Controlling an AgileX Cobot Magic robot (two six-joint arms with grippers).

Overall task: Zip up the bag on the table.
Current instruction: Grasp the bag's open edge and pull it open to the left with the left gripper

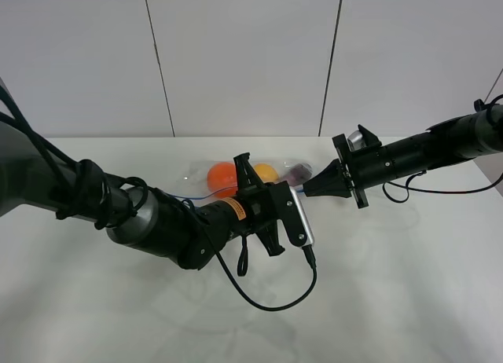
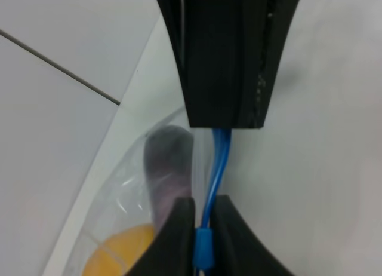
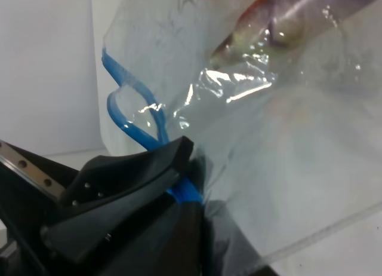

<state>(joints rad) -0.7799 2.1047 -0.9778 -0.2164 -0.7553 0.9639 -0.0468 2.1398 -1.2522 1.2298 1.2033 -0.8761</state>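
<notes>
Left gripper [image 2: 203,211] first: on its wrist camera I've got the two black fingers [image 2: 173,243] closed down narrow on the blue zipper strip [image 2: 216,162], with a thicker blue bit of it pinched right between the tips. From up high, that arm comes in from the left and crosses in front of the bag [image 1: 283,170], and I can't pick out its tips there.

The bag sits toward the back of the white counter [image 1: 393,292], close to the wall [image 1: 236,56], about mid-width. Reading through the clear plastic, left to right: an orange fruit [image 1: 222,177], then a yellow fruit [image 1: 266,173], then the dark purple eggplant [image 1: 299,173] at the right end. I can't tell from here whether the bag rests flat or is lifted a touch.

Now the right gripper [image 3: 186,181]: its wrist view shows both black fingers clamped on the same blue strip at the bag's edge. The plastic is creased and glinting just beyond, and past the tips the strip shows as two blue lines bowed apart. On the left wrist view the two grippers face each other along the strip, near one another but apart, with a bare run of blue between them.
</notes>
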